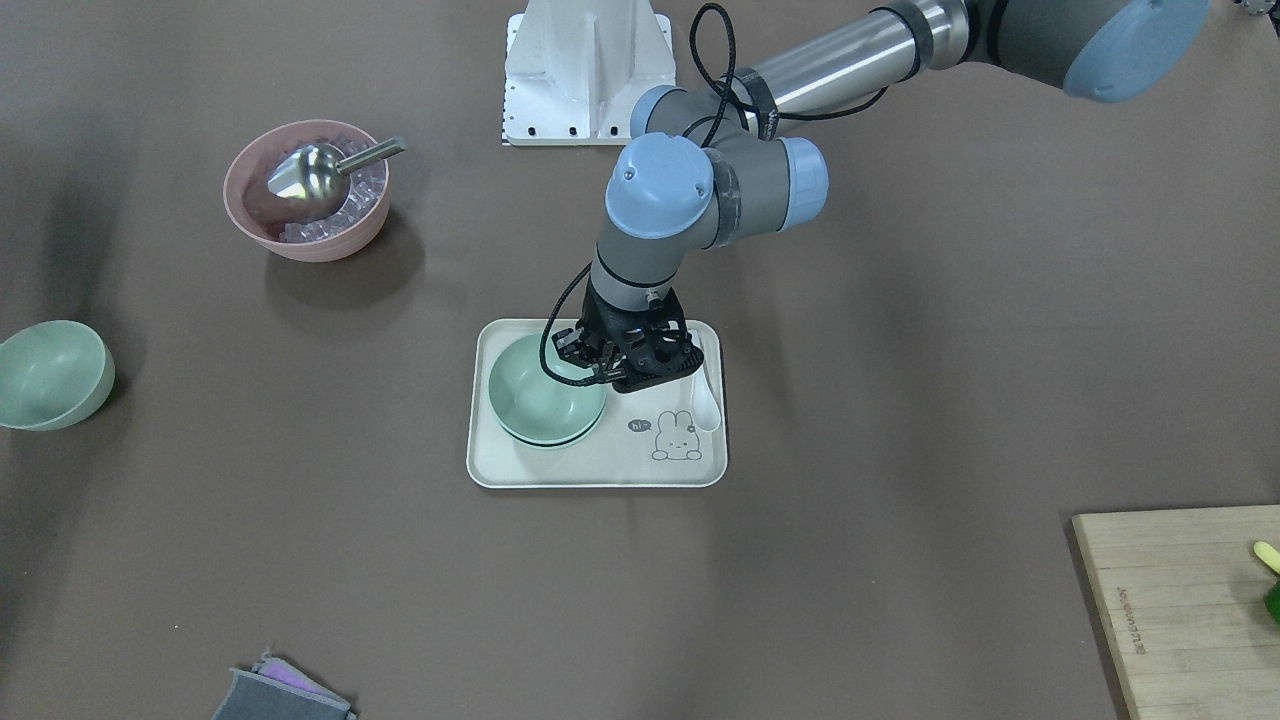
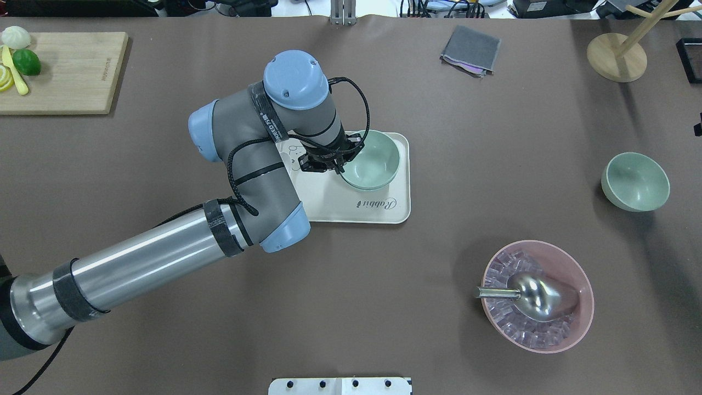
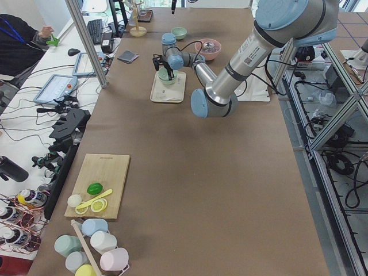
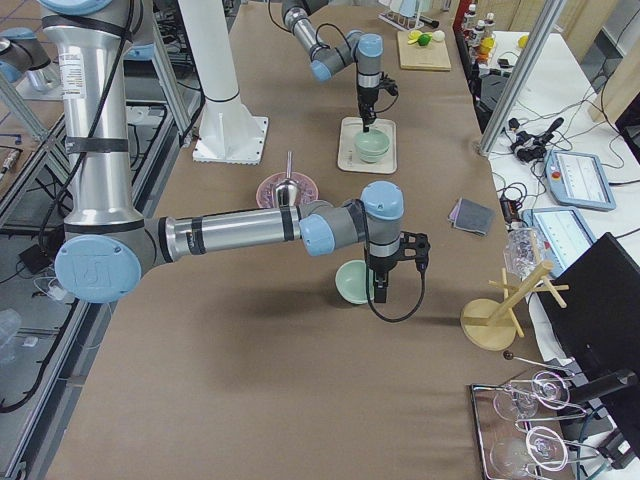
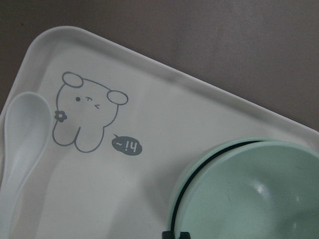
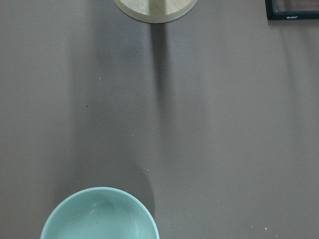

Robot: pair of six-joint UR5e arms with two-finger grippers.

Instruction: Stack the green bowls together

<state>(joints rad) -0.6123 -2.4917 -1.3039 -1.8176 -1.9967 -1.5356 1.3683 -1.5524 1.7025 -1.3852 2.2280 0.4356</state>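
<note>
Two green bowls sit nested on a cream tray; the left wrist view shows the upper bowl slightly offset in the lower one's rim. My left gripper is at the upper bowl's rim on the robot's left side and looks shut on it. A third green bowl stands alone on the table far to the robot's right. My right gripper hangs just beside this bowl; I cannot tell whether it is open or shut.
A pink bowl holds ice cubes and a metal scoop. A white spoon lies on the tray. A cutting board with fruit, a grey cloth and a wooden stand lie along the far edge.
</note>
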